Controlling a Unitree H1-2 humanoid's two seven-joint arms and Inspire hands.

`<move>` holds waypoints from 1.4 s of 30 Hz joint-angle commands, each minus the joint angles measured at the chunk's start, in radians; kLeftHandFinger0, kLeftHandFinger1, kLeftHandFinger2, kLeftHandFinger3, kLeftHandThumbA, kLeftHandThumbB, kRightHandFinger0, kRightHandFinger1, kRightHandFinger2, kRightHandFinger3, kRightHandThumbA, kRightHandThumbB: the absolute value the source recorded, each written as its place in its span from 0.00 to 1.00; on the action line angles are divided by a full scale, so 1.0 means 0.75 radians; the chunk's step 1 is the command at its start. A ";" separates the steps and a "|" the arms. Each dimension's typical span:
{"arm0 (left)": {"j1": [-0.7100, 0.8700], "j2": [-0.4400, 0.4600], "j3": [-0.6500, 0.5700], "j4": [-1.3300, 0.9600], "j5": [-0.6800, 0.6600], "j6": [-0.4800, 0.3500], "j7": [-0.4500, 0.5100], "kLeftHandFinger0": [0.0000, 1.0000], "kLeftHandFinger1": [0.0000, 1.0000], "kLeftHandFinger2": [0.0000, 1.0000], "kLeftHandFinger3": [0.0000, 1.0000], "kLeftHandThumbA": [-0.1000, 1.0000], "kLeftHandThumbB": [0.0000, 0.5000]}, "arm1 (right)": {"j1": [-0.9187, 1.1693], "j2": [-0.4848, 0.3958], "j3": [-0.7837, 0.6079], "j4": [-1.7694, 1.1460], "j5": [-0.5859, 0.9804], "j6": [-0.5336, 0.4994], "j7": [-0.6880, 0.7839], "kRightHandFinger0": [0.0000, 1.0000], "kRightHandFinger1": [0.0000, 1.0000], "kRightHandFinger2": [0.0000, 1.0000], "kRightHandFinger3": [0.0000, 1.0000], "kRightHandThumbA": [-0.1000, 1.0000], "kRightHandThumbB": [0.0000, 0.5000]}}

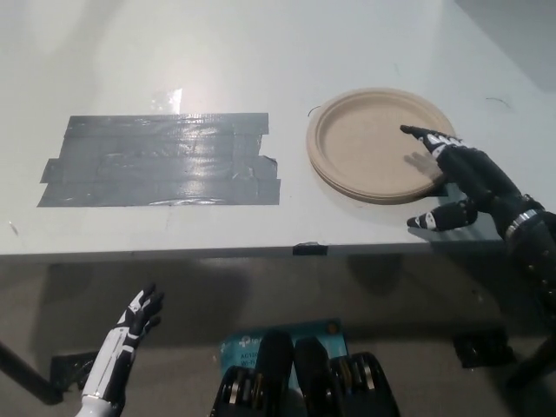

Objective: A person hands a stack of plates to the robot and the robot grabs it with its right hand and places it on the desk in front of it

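On the right part of the desk point(365, 43), the stack of plates point(373, 143) lies flat, rim up. Being round, it has no long axis or heading. It sits just left of the right hand point(465, 178), which is spread wide and empty, with fingertips over the right rim. The left hand point(135, 321), also open, hangs below the near edge, well apart.

A white desk point(174, 52) is carrying two things.
A patch of grey tape strips point(161, 159) is lying flat at its left; a stack of tan plates point(373, 139) is sitting well apart at the right.
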 commanded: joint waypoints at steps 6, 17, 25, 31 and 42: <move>-0.154 0.008 0.022 -0.029 -0.048 -0.035 -0.016 1.00 1.00 1.00 1.00 1.00 0.48 | -0.173 -0.623 -0.618 -1.166 1.899 0.201 0.445 1.00 1.00 1.00 1.00 1.00 1.00; -0.239 0.004 0.020 -0.009 -0.026 -0.037 -0.003 1.00 1.00 1.00 1.00 1.00 0.46 | 0.296 -0.707 -0.855 -1.337 1.727 -0.166 0.231 1.00 1.00 1.00 1.00 1.00 0.97; -0.218 0.005 0.023 -0.015 -0.042 -0.040 -0.010 1.00 1.00 1.00 1.00 1.00 0.45 | 0.590 -0.381 -0.689 -1.381 1.489 -0.330 0.119 1.00 1.00 1.00 1.00 1.00 1.00; -0.172 0.004 0.027 -0.024 -0.047 -0.050 -0.009 1.00 1.00 1.00 1.00 1.00 0.47 | 0.769 -0.079 -0.549 -1.244 1.466 -0.309 0.154 1.00 1.00 1.00 1.00 1.00 0.88; -0.101 0.006 0.022 -0.040 -0.051 -0.052 -0.020 1.00 1.00 1.00 1.00 1.00 0.44 | 0.820 0.319 -0.542 -0.793 1.083 -0.143 0.101 1.00 1.00 1.00 1.00 1.00 0.69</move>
